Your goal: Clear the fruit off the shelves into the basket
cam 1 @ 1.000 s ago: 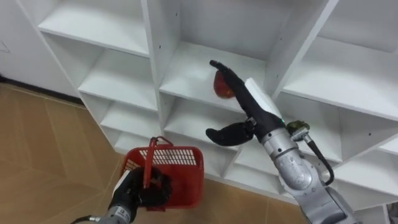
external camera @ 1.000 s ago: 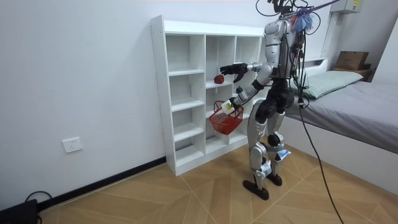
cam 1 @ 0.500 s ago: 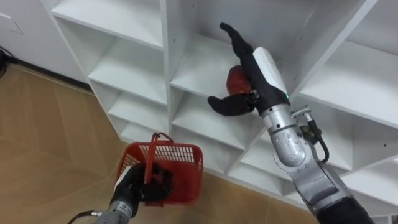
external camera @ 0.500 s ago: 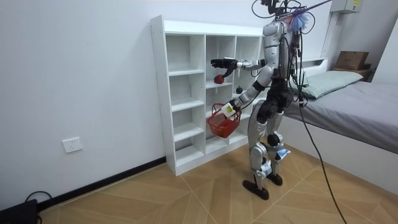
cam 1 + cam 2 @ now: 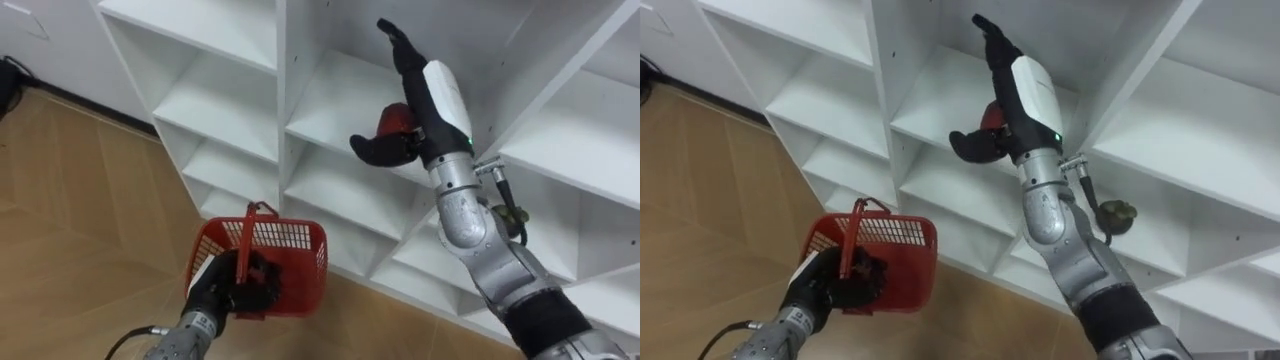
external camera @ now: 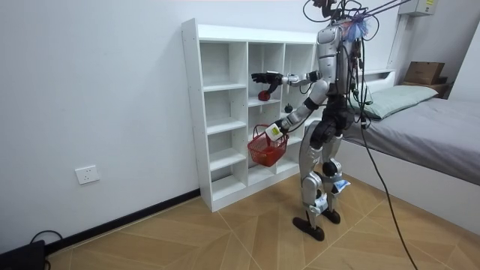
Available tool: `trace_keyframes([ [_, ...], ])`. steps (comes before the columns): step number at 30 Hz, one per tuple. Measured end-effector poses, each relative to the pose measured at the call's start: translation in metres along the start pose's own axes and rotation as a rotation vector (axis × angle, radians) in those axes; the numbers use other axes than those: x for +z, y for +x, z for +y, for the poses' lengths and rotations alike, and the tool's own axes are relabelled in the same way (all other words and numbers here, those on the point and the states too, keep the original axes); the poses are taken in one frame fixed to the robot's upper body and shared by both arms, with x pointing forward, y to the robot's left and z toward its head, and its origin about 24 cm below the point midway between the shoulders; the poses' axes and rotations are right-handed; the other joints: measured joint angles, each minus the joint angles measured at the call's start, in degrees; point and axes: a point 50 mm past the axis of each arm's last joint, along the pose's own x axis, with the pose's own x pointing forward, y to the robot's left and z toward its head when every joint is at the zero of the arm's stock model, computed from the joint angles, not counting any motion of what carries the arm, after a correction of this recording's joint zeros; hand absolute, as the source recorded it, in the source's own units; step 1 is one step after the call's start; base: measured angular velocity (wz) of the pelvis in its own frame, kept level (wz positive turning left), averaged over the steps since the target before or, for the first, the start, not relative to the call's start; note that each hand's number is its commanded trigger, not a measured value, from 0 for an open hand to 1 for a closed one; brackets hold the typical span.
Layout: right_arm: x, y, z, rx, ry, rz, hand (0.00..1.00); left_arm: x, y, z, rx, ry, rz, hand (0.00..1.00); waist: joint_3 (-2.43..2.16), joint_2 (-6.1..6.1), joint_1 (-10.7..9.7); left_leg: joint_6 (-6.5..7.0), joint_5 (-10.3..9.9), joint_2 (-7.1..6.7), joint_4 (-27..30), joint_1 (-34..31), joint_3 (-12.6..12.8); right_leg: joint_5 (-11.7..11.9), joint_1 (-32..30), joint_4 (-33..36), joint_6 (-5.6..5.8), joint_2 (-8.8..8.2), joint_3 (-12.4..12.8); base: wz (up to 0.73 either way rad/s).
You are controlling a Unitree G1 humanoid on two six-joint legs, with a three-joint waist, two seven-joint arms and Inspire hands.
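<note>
A red fruit (image 5: 398, 122) lies on a middle-column shelf of the white closet (image 6: 225, 112). My right hand (image 5: 432, 105) reaches into that compartment and is open: its straight fingers stretch above the fruit and its thumb hangs just in front of it. The hand covers part of the fruit (image 5: 989, 117). Lower left, my left hand (image 5: 226, 288) is shut on the handle of a red plastic basket (image 5: 285, 262), which hangs in front of the lower shelves. In the room view I stand upright facing the closet, with the basket (image 6: 267, 150) at hip height.
The closet's other compartments around the fruit look bare. A small olive-brown thing (image 5: 1117, 215) shows by my right forearm in the column to the right. Wooden floor (image 5: 70, 200) lies to the left, and a bed (image 6: 427, 127) stands behind me.
My right hand has gone deeper into the compartment and now sits over the red fruit. The head camera has shifted. The basket stays in my left hand.
</note>
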Motion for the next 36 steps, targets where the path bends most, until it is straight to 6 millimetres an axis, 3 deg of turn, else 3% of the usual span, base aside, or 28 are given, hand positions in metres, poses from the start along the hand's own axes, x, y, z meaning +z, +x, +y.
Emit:
trace_keyframes([
  [6, -0.01, 0.004, -0.003, -0.009, -0.022, 0.044, 0.0, 0.002, 0.001, 0.007, 0.01, 0.018, 0.008, 1.0, 0.29, -0.85, -0.1, -0.08, 0.3, -0.01, 0.3, -1.5, -0.1, 0.0, -1.4, 0.2, -0.02, -0.05, -0.1, 0.01],
  [25, -0.022, 0.004, -0.023, -0.059, -0.052, 0.087, 0.0, 0.002, 0.003, 0.007, 0.01, 0.052, 0.035, 1.0, 0.3, -0.75, 0.1, 0.02, 0.4, 0.0, 1.6, -3.5, 0.1, 0.0, -2.8, 1.2, -0.02, -0.39, -1.2, 0.02],
  [36, -0.024, 0.004, -0.023, -0.059, -0.054, 0.098, 0.0, -0.002, 0.002, 0.008, 0.012, 0.049, 0.071, 1.0, 0.27, -0.61, 0.4, 0.05, 0.4, 0.02, 1.6, -4.0, 0.2, 0.0, -3.3, 1.2, -0.02, -0.42, -1.2, 0.0],
])
